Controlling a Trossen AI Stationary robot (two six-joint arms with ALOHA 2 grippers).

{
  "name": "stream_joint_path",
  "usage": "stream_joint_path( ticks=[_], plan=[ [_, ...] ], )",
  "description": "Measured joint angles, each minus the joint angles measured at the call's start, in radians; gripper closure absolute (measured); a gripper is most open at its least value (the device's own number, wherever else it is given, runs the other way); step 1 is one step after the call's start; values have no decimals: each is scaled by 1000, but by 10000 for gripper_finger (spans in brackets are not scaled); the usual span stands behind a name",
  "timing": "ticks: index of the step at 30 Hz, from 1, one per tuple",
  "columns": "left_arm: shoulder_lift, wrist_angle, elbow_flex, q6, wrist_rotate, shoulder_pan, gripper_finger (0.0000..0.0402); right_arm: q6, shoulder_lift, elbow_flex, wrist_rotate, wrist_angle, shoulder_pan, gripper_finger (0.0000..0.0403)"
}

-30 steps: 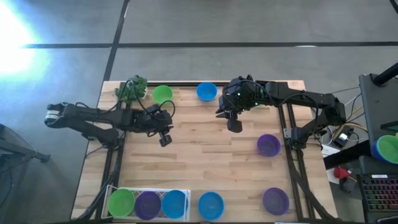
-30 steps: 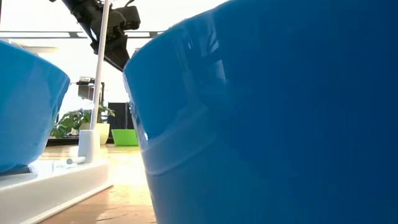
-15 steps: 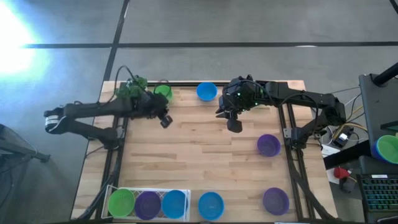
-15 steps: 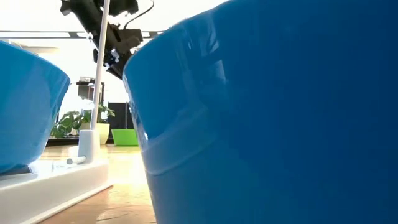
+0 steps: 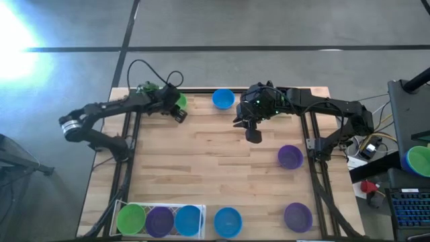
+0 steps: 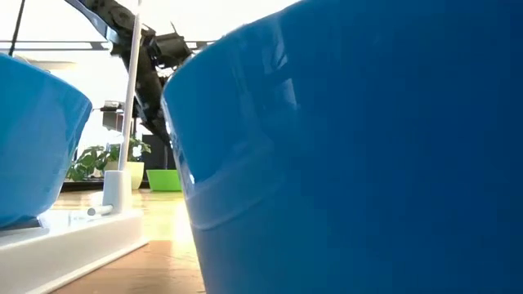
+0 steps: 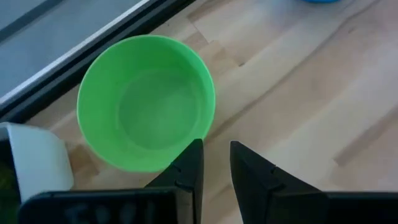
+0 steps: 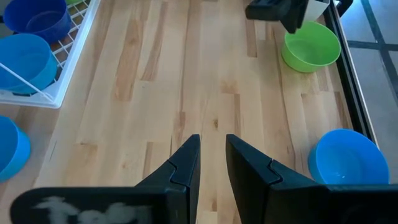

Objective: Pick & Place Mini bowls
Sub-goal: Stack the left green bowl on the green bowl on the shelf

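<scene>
A green mini bowl stands upright on its base at the table's far left. My left gripper hovers just beside it, on its near right. In the left wrist view the gripper is open by a narrow gap, with nothing between the fingers, just short of the bowl's rim. My right gripper hangs over the far middle of the table, open and holding nothing. Loose bowls stand about: blue, purple, purple and blue.
A white mesh tray at the near left corner holds a green, a purple and a blue bowl. A leafy toy plant stands behind the left arm. Bare wood lies across the table's middle.
My left gripper has swung from the left middle of the table toward the far edge, sinking a little and rolling, and has come up beside the green bowl. No bowl has moved.
</scene>
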Motion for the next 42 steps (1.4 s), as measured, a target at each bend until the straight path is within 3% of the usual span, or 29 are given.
stream_joint_path(
  ticks=[18,42],
  plan=[
    [168,143,0,62,-10,11,330,-5,0,0,0,1,0,328],
    [244,194,-15,68,-53,15,330,-29,0,0,0,20,0,328]
  ],
)
